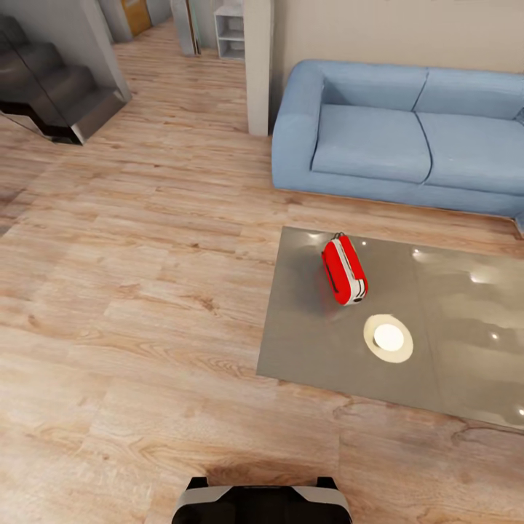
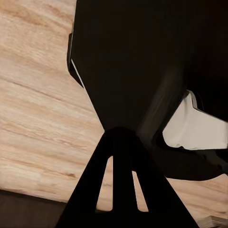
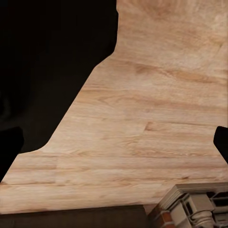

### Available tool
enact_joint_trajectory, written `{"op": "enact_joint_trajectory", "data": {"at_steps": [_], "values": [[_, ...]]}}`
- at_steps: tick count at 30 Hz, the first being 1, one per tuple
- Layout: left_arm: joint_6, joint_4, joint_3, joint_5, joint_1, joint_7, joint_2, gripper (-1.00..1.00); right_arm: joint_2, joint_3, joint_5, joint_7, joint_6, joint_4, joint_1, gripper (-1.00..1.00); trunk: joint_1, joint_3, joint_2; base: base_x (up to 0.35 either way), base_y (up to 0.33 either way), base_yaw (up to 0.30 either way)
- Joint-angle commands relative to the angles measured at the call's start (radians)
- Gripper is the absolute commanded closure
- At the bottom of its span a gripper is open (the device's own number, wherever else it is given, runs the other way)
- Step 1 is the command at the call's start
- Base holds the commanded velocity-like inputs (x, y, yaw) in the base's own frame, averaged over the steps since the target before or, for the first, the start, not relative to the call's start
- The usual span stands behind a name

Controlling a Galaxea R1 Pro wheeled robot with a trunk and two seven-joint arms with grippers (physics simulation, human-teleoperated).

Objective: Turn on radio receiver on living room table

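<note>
You are facing the table [image 1: 313, 349] | radio receiver [image 1: 344, 269] is lying on its far-left part, before the blue sofa [image 1: 378, 138] | no readable writing | both claws' state: cannot tell

Radio receiver [image 1: 344, 269]: small, red, thin rounded-rectangular body with white stripes and white trim at its near end, slim dark handle along one edge. It sits on the table [image 1: 313, 349], near the far-left corner, long axis angled away from the table edges. Table: low, rectangular, glossy grey stone-like top with light glare spots, running out of the head view at right.
</note>
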Motion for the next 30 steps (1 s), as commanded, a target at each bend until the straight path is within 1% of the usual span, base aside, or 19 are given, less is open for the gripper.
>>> {"op": "enact_joint_trajectory", "data": {"at_steps": [1,3,8,30], "values": [[-0.001,-0.001,0.000,-0.001,0.000,0.000,0.001,1.00,0.003,0.000,0.000,0.000,0.000,0.000,0.000,-1.00,0.000,0.001,0.000,0.000,0.000,0.000],[-0.002,0.000,-0.001,0.001,0.000,0.000,0.003,1.00,0.011,0.000,0.000,0.000,-0.002,0.001,0.000,-1.00,0.000,0.004,0.000,0.000,0.000,0.000],[-0.002,-0.001,-0.001,-0.001,0.000,0.000,0.001,1.00,0.016,0.000,0.000,0.000,-0.002,0.001,0.005,-1.00,0.000,0.011,0.000,0.000,0.000,0.000],[-0.002,-0.001,-0.001,0.000,0.000,0.000,0.002,1.00,0.018,0.000,-0.001,0.000,-0.001,0.002,0.014,-1.00,0.000,0.046,0.000,0.000,0.000,0.000]]}}
